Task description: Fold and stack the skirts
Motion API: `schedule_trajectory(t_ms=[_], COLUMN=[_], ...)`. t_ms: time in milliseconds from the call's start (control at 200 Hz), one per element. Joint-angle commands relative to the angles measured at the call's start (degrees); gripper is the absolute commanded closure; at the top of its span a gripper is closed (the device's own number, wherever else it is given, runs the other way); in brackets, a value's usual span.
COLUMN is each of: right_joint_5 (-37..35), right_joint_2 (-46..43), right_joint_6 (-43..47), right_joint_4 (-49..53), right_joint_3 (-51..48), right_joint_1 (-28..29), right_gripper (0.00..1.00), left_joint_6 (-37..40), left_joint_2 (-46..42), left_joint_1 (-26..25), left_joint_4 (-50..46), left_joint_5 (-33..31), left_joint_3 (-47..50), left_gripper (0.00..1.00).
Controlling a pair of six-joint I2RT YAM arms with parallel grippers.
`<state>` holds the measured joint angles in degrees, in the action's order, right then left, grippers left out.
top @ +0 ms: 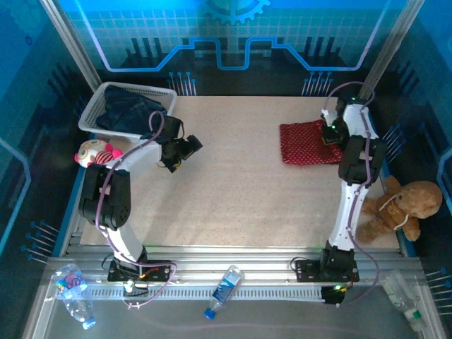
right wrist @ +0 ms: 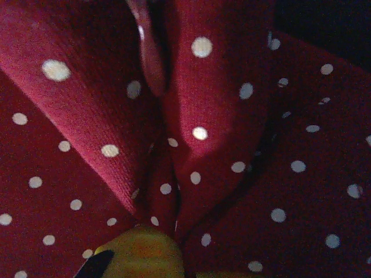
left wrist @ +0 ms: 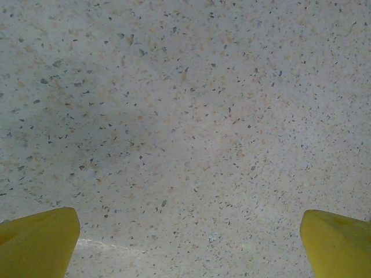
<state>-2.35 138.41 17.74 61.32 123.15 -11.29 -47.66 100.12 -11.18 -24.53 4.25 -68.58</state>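
Note:
A red skirt with white dots (top: 302, 145) lies folded on the table at the far right. My right gripper (top: 329, 134) is down on its right edge and is shut on the red skirt. In the right wrist view the red cloth (right wrist: 220, 116) bunches into folds that run into my right gripper (right wrist: 179, 260), beside a yellow fingertip (right wrist: 142, 255). Dark blue skirts (top: 131, 111) are heaped in the white basket (top: 90, 113) at the far left. My left gripper (top: 187, 150) hovers open over bare table just right of the basket. Its yellow fingertips (left wrist: 35, 243) stand wide apart around my left gripper (left wrist: 188, 246), with nothing between them.
A pink-and-white plush toy (top: 95, 152) lies in front of the basket. A brown teddy bear (top: 395, 208) sits at the table's right edge. Plastic bottles (top: 224, 289) lie on the rails by the arm bases. The speckled table (top: 240, 191) stretches between the arms.

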Motion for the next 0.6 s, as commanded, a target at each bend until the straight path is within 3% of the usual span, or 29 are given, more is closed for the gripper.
schedule_trajectory(t_ms=[0,230,595], right_joint_5=[7.07,7.83,12.03], right_joint_2=[-1.86,-3.45,-13.27], right_joint_6=[-3.15,-6.25,-6.75], right_joint_4=[3.89,11.59,16.27], right_joint_3=[-0.66,10.23,13.23], right_joint_1=[3.83,5.39,9.47], right_gripper=[1.00,1.00,1.00], left_joint_6=[0.90,0.81,0.81], left_joint_2=[-1.94,-2.58,-1.71], left_joint_1=[0.72,1.60,2.39], left_joint_4=[0.98,2.25,3.19], left_joint_5=[-0.18,0.40,1.53], left_joint_3=[1.57,2.97,2.57], left_gripper=[0.01,0.01,0.01])
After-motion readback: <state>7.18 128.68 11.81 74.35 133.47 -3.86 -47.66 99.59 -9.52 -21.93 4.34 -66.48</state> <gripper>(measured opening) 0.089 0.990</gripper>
